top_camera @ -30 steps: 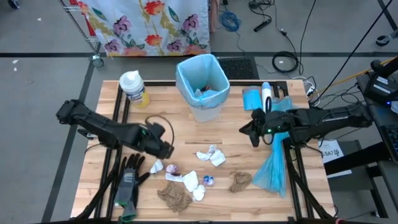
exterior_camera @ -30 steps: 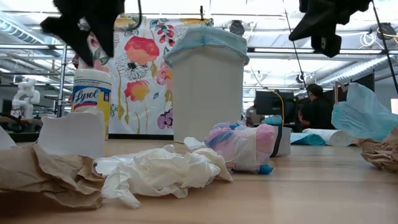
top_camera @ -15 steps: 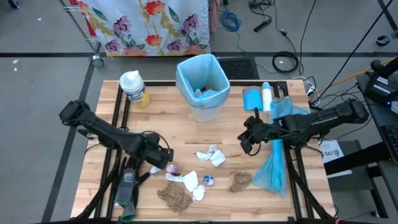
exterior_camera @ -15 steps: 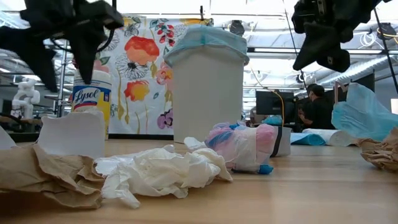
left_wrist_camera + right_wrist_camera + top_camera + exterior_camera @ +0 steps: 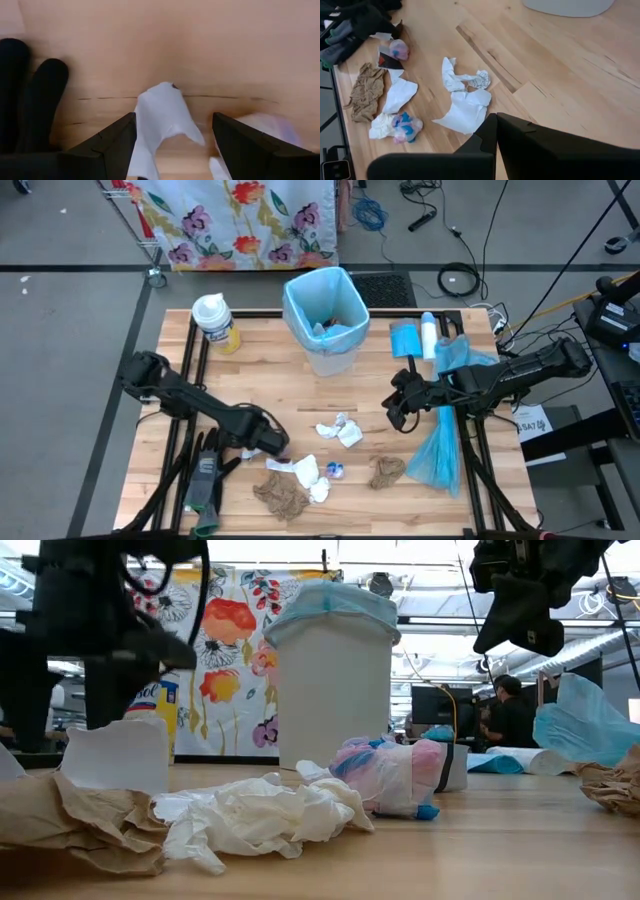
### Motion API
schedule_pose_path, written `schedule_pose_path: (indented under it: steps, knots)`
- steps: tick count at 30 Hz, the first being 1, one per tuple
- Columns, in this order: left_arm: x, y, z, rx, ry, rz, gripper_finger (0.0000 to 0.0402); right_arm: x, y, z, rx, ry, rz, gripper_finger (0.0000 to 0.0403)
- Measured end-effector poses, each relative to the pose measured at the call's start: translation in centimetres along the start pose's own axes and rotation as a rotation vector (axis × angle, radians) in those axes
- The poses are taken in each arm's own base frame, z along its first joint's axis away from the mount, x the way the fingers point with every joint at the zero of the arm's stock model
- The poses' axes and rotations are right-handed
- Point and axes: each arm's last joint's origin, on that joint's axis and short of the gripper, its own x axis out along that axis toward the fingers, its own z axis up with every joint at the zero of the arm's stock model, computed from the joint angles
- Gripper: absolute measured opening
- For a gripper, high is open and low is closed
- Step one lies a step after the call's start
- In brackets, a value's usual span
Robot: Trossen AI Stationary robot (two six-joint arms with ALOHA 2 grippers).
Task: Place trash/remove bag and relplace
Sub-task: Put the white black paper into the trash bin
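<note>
Trash scraps lie on the wooden table near its front: a white tissue (image 5: 340,430), a white wad (image 5: 306,472), brown paper (image 5: 282,495), another brown scrap (image 5: 386,472) and a purple wrapper (image 5: 278,452). My left gripper (image 5: 268,446) points down, open, low over the table beside the gloves (image 5: 205,470). Its fingers stand on either side of a white scrap (image 5: 165,117), which lies on the wood. My right gripper (image 5: 397,409) hangs shut above the table's right half, nothing in it. The white bin (image 5: 325,315), lined with a blue bag, stands at the far middle.
A wipes canister (image 5: 215,320) stands at the far left. A blue roll (image 5: 405,340), a white bottle (image 5: 428,332) and loose blue bags (image 5: 440,445) lie along the right side. The black-and-grey gloves lie at the near left.
My left gripper has come down and toward the table's near edge, rolling its wrist, until its open fingers straddle the white scrap beside the gloves. My right gripper sank a little, then kept still. No scrap has moved.
</note>
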Motion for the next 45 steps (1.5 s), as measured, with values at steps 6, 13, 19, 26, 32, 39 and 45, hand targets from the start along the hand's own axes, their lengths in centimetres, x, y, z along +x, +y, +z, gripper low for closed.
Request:
schedule_pose_path:
  steps: [6,13,19,26,32,39,45]
  knots:
    - [1.6,-0.4,-0.2,-0.106,0.045,0.078,0.0236,0.0,0.0,0.0,-0.001,0.003,0.002,0.0]
    - [1.6,-0.6,0.1,-0.071,0.069,0.085,0.0086,-0.1,0.2,-0.3,-0.029,0.012,0.013,0.0]
    - [1.6,-0.6,0.1,0.012,0.075,0.08,0.001,-0.2,0.4,-0.5,-0.047,0.015,0.02,0.0]
    - [-0.5,-0.2,0.5,0.067,0.052,0.0,0.0003,-0.1,0.4,-0.5,-0.064,0.01,0.016,0.0]
    - [-4.1,0.9,2.3,0.102,-0.04,-0.157,0.0002,-0.2,0.4,-0.5,-0.079,0.012,0.014,0.0]
    - [-9.5,2.1,5.7,0.153,-0.204,-0.479,0.0001,-0.2,0.4,-0.5,-0.101,0.012,0.014,0.0]
    - [-14.9,2.6,9.3,0.193,-0.37,-0.718,0.0001,-0.2,0.4,-0.5,-0.118,0.015,0.011,0.0]
